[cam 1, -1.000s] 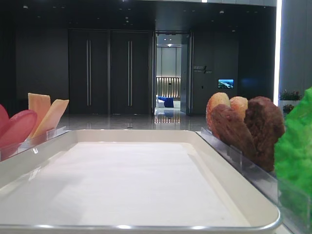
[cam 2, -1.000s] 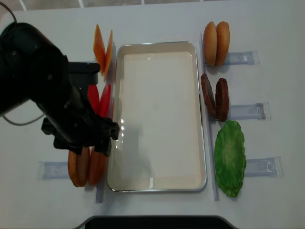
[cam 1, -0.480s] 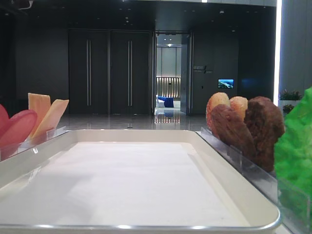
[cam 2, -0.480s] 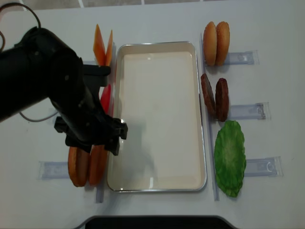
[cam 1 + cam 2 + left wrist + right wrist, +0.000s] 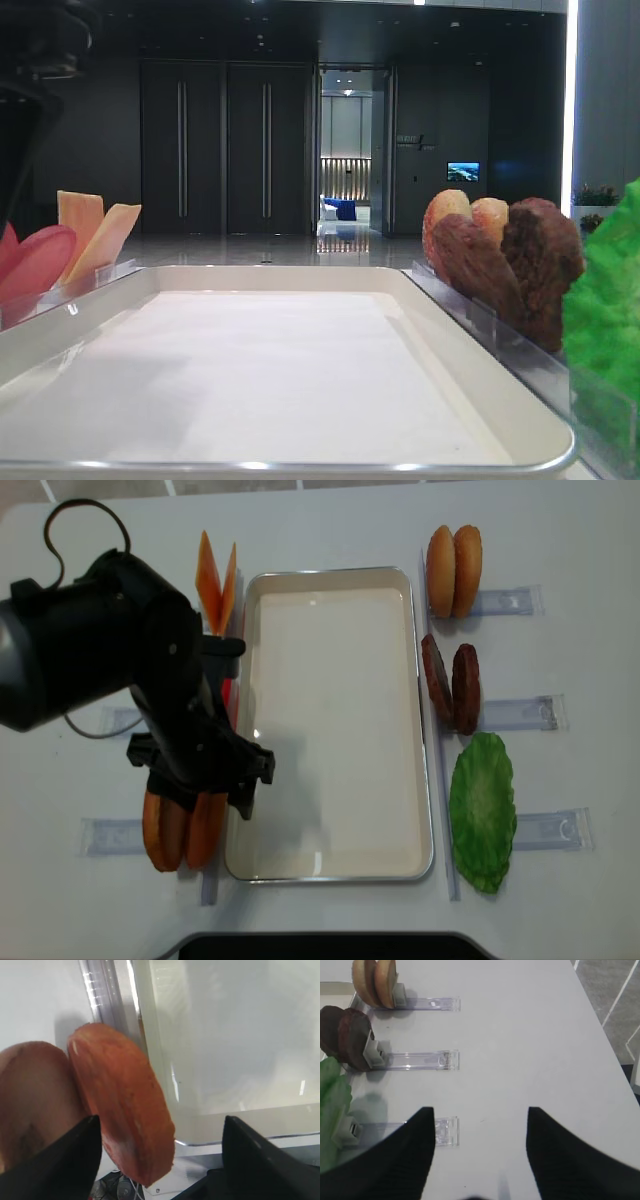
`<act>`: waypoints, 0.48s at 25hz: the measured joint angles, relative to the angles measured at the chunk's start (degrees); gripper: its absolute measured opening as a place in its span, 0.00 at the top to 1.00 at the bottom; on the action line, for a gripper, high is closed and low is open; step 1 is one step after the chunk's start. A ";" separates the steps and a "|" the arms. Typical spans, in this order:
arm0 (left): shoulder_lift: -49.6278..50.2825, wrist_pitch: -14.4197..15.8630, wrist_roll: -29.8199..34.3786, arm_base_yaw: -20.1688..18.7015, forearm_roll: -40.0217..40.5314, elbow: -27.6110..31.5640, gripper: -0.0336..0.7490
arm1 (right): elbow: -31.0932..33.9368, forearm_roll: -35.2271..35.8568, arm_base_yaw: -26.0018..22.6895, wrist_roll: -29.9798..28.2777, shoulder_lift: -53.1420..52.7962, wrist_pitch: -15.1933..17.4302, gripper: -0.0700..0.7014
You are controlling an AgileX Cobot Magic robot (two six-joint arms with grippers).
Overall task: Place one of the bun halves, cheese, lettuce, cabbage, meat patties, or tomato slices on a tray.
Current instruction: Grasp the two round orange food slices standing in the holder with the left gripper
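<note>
Two bun halves stand on edge at the tray's front left, one (image 5: 207,832) beside the other (image 5: 163,832). My left gripper (image 5: 202,785) hangs open just above them. In the left wrist view the orange bun half (image 5: 122,1105) lies between its fingers, the other bun half (image 5: 35,1105) lies behind the left finger, and the right finger is over the tray (image 5: 240,1035). The white tray (image 5: 330,730) holds nothing. Cheese (image 5: 215,580), two tomato slices (image 5: 228,695), more bun halves (image 5: 453,570), meat patties (image 5: 450,685) and lettuce (image 5: 483,810) flank it. My right gripper (image 5: 479,1110) is open over bare table.
Narrow clear plastic holders (image 5: 515,602) (image 5: 520,714) (image 5: 548,830) stick out to the right of the food rows, and another (image 5: 112,836) lies at the left. The right wrist view shows holders (image 5: 415,1060) and the table's right edge (image 5: 607,1045).
The left arm has brought its open gripper down over the bun halves at the tray's front left. Nothing on the table moved.
</note>
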 joint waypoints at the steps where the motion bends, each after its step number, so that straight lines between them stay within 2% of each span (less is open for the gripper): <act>1: 0.21 0.15 -0.05 0.00 0.00 0.00 0.23 | 0.00 0.00 0.00 0.00 0.00 0.00 0.40; 8: 0.22 1.14 -0.80 0.00 1.27 0.00 0.23 | 0.00 0.00 0.00 0.00 0.00 0.00 0.40; 12: 0.22 1.50 -0.87 0.00 1.27 0.00 0.27 | 0.00 0.00 0.00 0.00 0.00 0.00 0.40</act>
